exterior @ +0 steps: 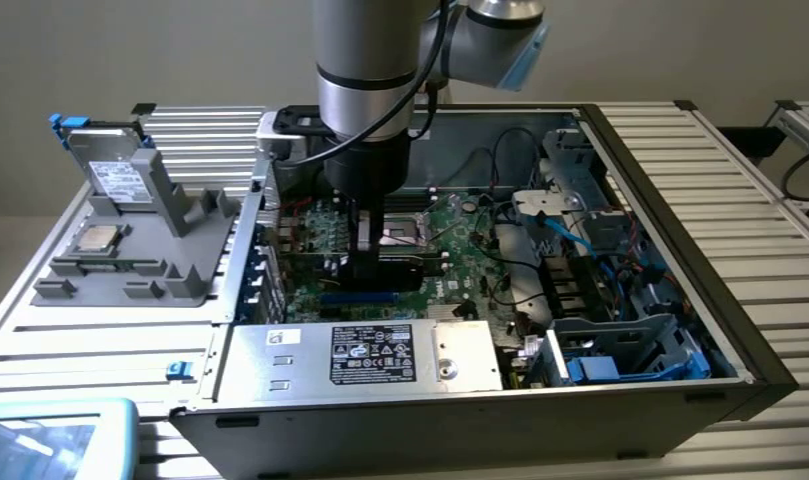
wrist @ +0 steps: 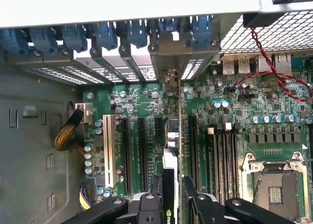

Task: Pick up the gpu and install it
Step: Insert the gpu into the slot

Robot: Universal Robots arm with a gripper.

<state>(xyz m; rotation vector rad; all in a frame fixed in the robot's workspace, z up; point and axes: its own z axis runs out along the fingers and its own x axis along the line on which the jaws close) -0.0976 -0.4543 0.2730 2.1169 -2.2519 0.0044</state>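
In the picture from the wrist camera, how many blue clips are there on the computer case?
7 blue clips, side by side in one row along the rear wall of the case. More may be hidden beyond the picture's edge.

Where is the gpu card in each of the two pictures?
Exterior view: the gpu is the dark block under the arm, down inside the open computer case, over the green board.
Wrist view: the gpu is seen edge-on between the jaws, among the long black slots.
Shared landmark: the square silver processor socket beside it.
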